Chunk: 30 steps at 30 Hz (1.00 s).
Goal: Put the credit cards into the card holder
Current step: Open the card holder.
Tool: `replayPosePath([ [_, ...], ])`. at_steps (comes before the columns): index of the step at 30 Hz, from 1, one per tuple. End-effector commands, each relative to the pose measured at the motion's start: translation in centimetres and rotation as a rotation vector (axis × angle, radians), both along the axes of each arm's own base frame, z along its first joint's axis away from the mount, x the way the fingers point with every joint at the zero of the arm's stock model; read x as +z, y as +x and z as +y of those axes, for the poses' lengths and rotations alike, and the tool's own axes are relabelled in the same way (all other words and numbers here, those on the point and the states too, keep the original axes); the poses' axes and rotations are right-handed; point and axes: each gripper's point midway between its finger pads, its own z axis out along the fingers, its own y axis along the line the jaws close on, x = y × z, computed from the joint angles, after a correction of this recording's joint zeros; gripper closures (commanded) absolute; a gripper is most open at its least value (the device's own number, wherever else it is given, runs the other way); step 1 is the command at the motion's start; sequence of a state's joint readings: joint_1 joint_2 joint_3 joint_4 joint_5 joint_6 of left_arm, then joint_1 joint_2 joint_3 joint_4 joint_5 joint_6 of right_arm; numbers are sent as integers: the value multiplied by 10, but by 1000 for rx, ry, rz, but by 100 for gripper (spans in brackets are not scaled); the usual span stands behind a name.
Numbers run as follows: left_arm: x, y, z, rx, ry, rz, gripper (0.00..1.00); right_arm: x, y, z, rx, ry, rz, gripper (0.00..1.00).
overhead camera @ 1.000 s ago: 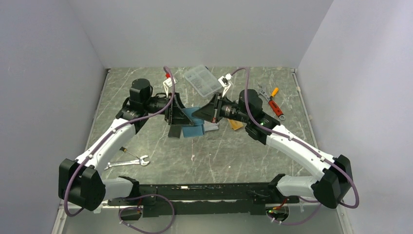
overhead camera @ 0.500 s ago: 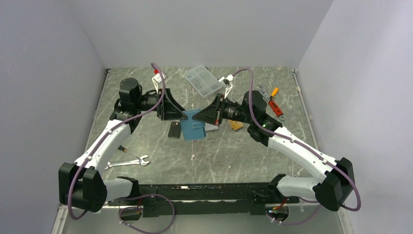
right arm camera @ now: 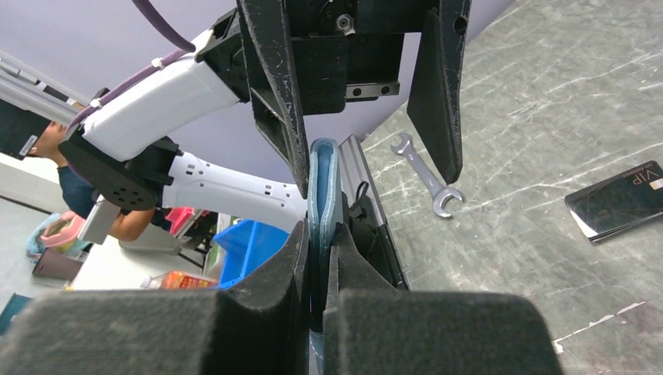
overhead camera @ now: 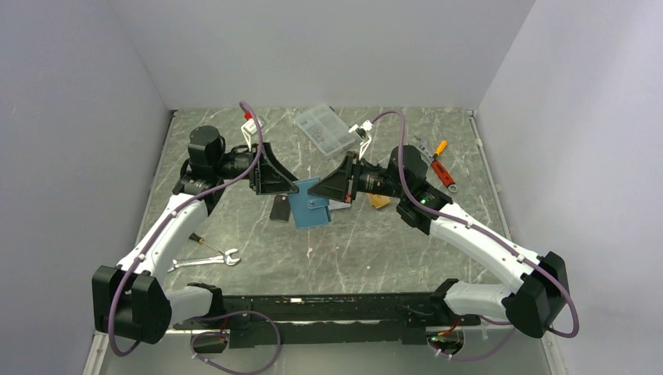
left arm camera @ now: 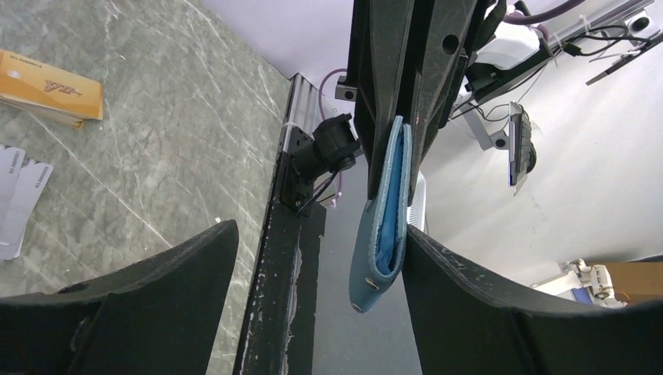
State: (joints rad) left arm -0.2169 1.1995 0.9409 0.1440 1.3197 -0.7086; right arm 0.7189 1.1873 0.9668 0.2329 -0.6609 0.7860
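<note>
Nothing of the task is finished as far as I can see: the teal card holder point(overhead camera: 310, 206) is lifted off the table point(overhead camera: 352, 250), folded flat and turned edge-on, and the right gripper point(right arm camera: 319, 242) has its foam pads pressed together on one edge of it. I see no card inside it. The left gripper point(left arm camera: 320, 242) faces it with the fingers spread wide, and the free edge of the holder is between them, just beside one finger; I cannot tell if it touches. I judge that the holder must first be opened, and then every card must be picked up. The orange-gold cards point(left arm camera: 51, 84) and the silver-grey cards point(left arm camera: 19, 199) lie flat on the table under and just in front of the right gripper, near each other. For moving, the table is closed by white walls point(overhead camera: 328, 47) on three sides, but the near half is mostly open. The clear compartment box point(overhead camera: 324, 129) is at the back, well apart from the grippers. The black VIP cards lie just under the left gripper, and the wrench point(overhead camera: 205, 261) is near the front left, out of the way.
</note>
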Motion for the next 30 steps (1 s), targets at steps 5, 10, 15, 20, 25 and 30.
replayPosePath([
  [5,12,-15,2,-38,-46,-54,25,20,7,4,-15,49,-61,100],
  [10,9,-20,-1,-59,-51,-43,44,17,23,14,-38,19,-57,100],
  [15,8,-21,-3,-71,-54,-27,59,15,36,17,-82,-4,-72,100],
  [20,1,-13,-3,-46,-24,-12,100,4,45,19,-104,-41,-68,100],
  [25,-6,1,0,20,10,10,100,-12,62,12,-184,-153,-56,67],
  [30,-14,24,5,125,75,71,100,-24,88,-28,-436,-314,-81,33],
])
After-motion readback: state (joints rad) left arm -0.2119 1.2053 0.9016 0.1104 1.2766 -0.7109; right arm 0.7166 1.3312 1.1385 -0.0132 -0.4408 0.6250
